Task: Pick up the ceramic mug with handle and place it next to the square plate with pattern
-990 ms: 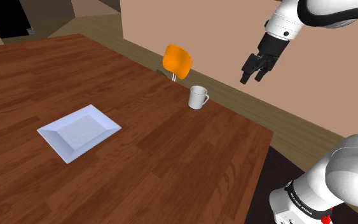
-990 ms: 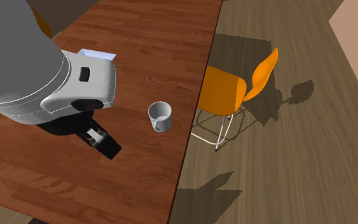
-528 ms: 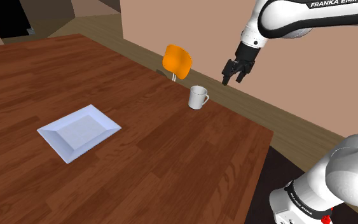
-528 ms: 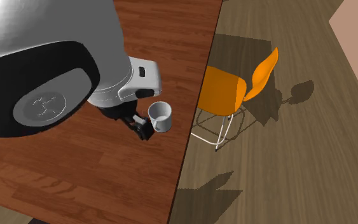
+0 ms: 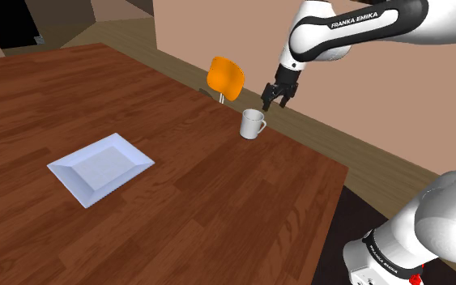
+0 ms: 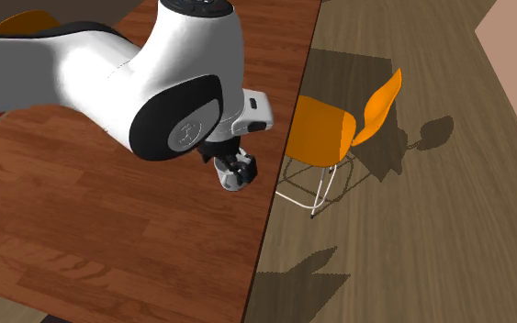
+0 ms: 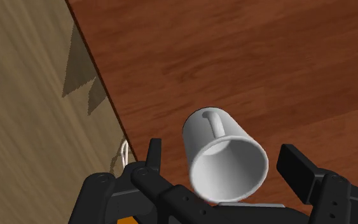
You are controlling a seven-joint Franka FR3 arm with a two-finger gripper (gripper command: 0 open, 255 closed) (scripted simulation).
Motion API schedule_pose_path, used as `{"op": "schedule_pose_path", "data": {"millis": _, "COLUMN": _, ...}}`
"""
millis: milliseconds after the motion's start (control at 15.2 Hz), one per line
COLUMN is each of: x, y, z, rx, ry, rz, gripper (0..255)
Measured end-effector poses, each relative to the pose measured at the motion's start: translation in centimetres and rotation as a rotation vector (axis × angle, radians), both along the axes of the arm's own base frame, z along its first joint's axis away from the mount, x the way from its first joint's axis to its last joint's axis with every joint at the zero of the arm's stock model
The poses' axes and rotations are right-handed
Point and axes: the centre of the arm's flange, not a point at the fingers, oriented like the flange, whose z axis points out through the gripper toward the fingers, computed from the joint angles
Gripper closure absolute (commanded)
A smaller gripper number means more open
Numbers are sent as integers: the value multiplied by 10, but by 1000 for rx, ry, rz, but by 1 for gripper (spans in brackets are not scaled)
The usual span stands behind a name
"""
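**Station status: fingers over mug**

The brown wood tabletop point(image 5: 218, 194) stands on a wood-plank floor point(image 6: 412, 229), with a plain tan wall point(image 5: 396, 105) behind it. An orange chair point(image 5: 225, 78) stands on the floor just off the tabletop's far edge.

1. Mug point(image 5: 252, 123): white, upright on the tabletop, close to the edge nearest the chair. Its handle points toward the shoulder view's right.
2. Plate point(image 5: 100, 168): pale, square, lying flat on the tabletop, well apart from the mug, toward the shoulder view's left.
3. Fingers point(image 7: 296, 167): spread wide, gripping nothing. In the wrist view they stand one on each side of the mug's open mouth, with a gap to the mug on both sides. In the shoulder view they hang just above the mug's rim.
4. Arm point(image 5: 355, 28): white, reaching in from the shoulder view's upper right.
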Motion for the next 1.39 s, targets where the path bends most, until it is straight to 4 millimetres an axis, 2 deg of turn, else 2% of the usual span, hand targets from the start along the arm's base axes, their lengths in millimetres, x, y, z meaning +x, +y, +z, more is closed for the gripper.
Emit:
{"op": "schedule_pose_path", "data": {"millis": 264, "x": 42, "y": -8, "z": -34, "rx": -3, "ry": 7, "rz": 8, "gripper": 0}}
{"op": "schedule_pose_path", "data": {"millis": 396, "x": 53, "y": -8, "z": -45, "rx": -4, "ry": 9, "rz": 10, "gripper": 0}}
{"op": "schedule_pose_path", "data": {"millis": 858, "x": 59, "y": -7, "z": -81, "rx": -4, "ry": 10, "rz": 11, "gripper": 0}}
{"op": "schedule_pose_path", "data": {"millis": 1254, "x": 59, "y": -6, "z": -85, "rx": -4, "ry": 9, "rz": 11, "gripper": 0}}
{"op": "schedule_pose_path", "data": {"millis": 1320, "x": 59, "y": -6, "z": -85, "rx": -4, "ry": 9, "rz": 11, "gripper": 255}}
{"op": "schedule_pose_path", "data": {"millis": 1386, "x": 59, "y": -6, "z": -85, "rx": -4, "ry": 9, "rz": 11, "gripper": 255}}
